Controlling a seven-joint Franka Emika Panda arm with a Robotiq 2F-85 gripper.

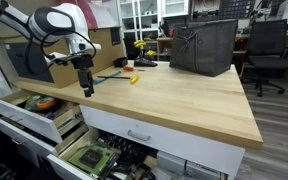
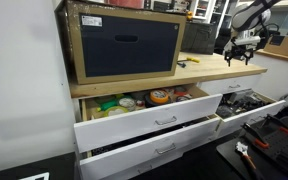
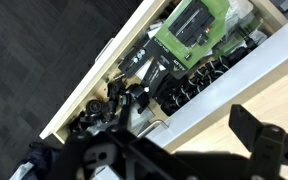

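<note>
My gripper [image 1: 86, 88] points down over the front left part of the wooden workbench top [image 1: 174, 100], just above the wood near its edge. It is open and holds nothing. It also shows far back in an exterior view [image 2: 239, 57]. In the wrist view the gripper [image 3: 179, 150] has one dark finger at the right and bare wood between the jaws. Nearest on the bench are a small yellow item [image 1: 134, 79] and a blue-handled tool [image 1: 109, 76], both apart from the gripper.
A black crate [image 1: 202, 45] stands at the back of the bench; it shows large in an exterior view [image 2: 124, 42]. Drawers stand open below the edge: one with an orange tape roll [image 1: 46, 103], one with a green box [image 3: 194, 25] and tools. An office chair [image 1: 269, 50] stands behind.
</note>
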